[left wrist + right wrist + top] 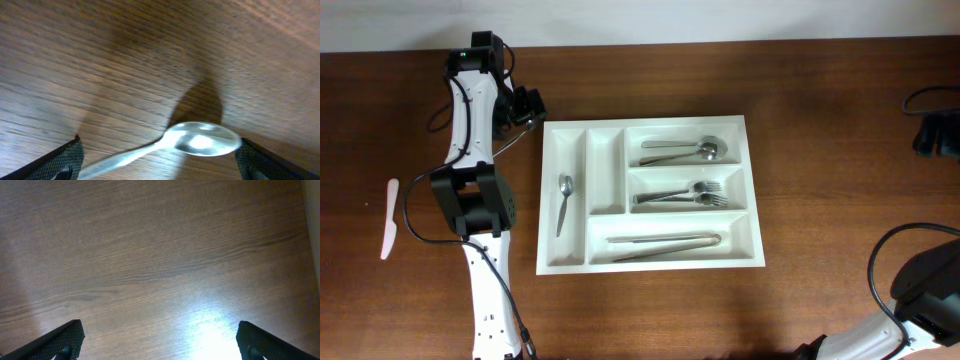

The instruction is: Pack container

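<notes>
The white cutlery tray (574,262) lies mid-table. Its left narrow compartment holds a spoon (564,202); the wide compartments hold spoons (685,151), forks (685,195) and long utensils (666,245). My left gripper (526,106) is just off the tray's far left corner. In the left wrist view its fingers (159,156) are wide open, with a blurred metal spoon (200,139) between them over the wood, bowl near the right finger. It also shows as a thin sliver in the overhead view (515,138). My right gripper (159,335) is open and empty over bare wood, at the table's right edge (937,133).
A white plastic knife (390,218) lies on the wood far left of the tray. The left arm (470,190) stretches along the tray's left side. The tray's second narrow compartment (606,170) holds nothing. The right arm's base (930,290) is at the front right corner.
</notes>
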You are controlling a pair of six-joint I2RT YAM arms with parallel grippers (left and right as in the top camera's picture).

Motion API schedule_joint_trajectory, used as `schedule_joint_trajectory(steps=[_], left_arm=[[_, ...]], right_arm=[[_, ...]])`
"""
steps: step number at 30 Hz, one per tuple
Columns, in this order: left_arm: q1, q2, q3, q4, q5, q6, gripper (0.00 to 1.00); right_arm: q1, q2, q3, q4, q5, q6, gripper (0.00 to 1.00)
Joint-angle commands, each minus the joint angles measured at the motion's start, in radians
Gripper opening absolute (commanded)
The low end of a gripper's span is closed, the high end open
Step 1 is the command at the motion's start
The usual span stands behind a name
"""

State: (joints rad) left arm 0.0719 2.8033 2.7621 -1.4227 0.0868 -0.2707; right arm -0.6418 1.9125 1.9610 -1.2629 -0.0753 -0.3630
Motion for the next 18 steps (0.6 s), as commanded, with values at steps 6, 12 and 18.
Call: schedule_joint_trajectory(steps=[6,12,18], left_arm=[[0.003,0.046,-0.013,0.0,-0.104,0.242,0.99],[0.003,0.046,-0.013,0.016,-0.121,0.277,0.96],[0.003,0.046,-0.013,0.018,-0.145,0.355,0.89]], right_arm=[[-0.006,-0.002,0.0,0.0,0.002,0.008,0.99],[-0.006,-0.002,0.0,0.0,0.002,0.008,0.99],[-0.006,-0.002,0.0,0.0,0.002,0.008,0.99]])
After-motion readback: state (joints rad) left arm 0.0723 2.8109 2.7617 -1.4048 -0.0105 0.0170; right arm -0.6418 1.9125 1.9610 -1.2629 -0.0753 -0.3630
